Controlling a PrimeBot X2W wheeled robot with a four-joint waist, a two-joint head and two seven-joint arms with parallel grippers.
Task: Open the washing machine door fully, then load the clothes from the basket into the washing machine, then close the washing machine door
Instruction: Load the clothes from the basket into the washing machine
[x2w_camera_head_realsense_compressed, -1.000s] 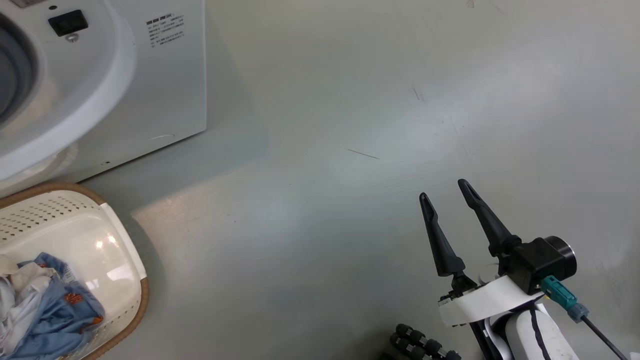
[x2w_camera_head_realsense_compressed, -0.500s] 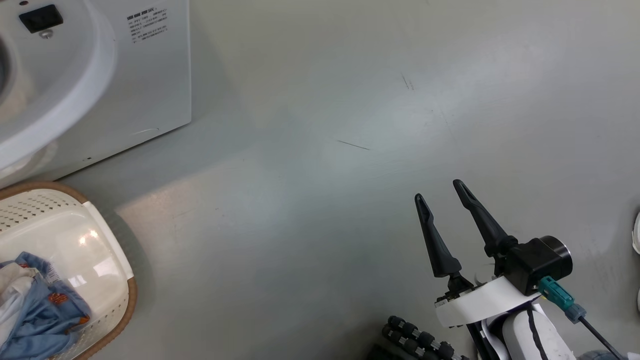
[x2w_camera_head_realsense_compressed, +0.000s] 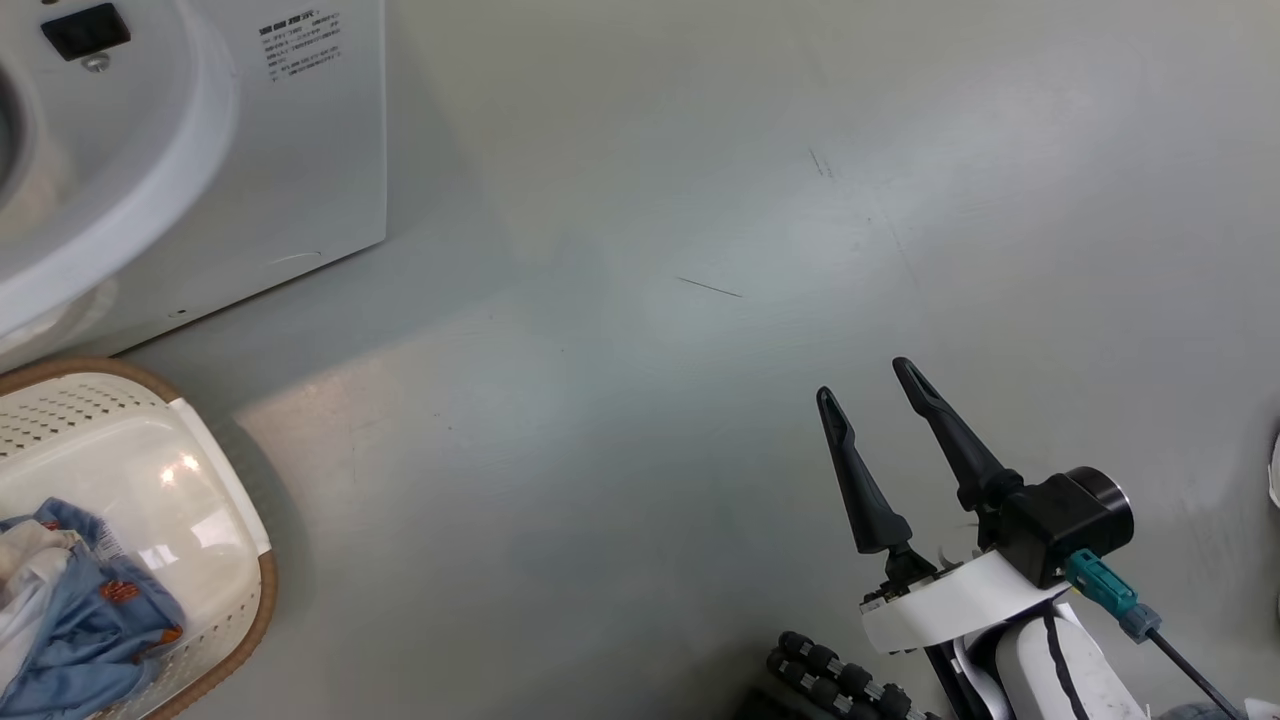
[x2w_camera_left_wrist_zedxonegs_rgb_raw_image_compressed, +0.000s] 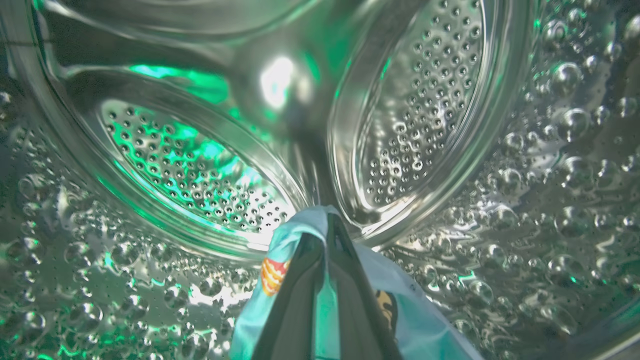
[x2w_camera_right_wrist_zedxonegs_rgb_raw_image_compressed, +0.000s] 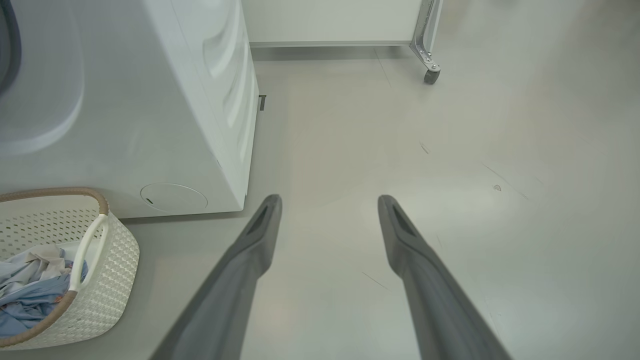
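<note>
Head view: right gripper (x2w_camera_head_realsense_compressed: 862, 380) has its jaws spread and empty over the floor (x2w_camera_head_realsense_compressed: 640, 420). The basket (x2w_camera_head_realsense_compressed: 215, 480) with clothes (x2w_camera_head_realsense_compressed: 80, 610) is well apart at lower left, in front of the washing machine (x2w_camera_head_realsense_compressed: 250, 150).

Left wrist view: left gripper (x2w_camera_left_wrist_zedxonegs_rgb_raw_image_compressed: 327, 225) is clamped on a light blue garment (x2w_camera_left_wrist_zedxonegs_rgb_raw_image_compressed: 400, 310) inside the steel drum (x2w_camera_left_wrist_zedxonegs_rgb_raw_image_compressed: 425, 100).

Right wrist view: right gripper (x2w_camera_right_wrist_zedxonegs_rgb_raw_image_compressed: 330, 200) is wide open. The basket (x2w_camera_right_wrist_zedxonegs_rgb_raw_image_compressed: 115, 250) is far left by the washing machine (x2w_camera_right_wrist_zedxonegs_rgb_raw_image_compressed: 150, 100), and a caster (x2w_camera_right_wrist_zedxonegs_rgb_raw_image_compressed: 430, 75) is far ahead.

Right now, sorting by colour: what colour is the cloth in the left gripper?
Light blue cloth with orange prints; left wrist view.
</note>
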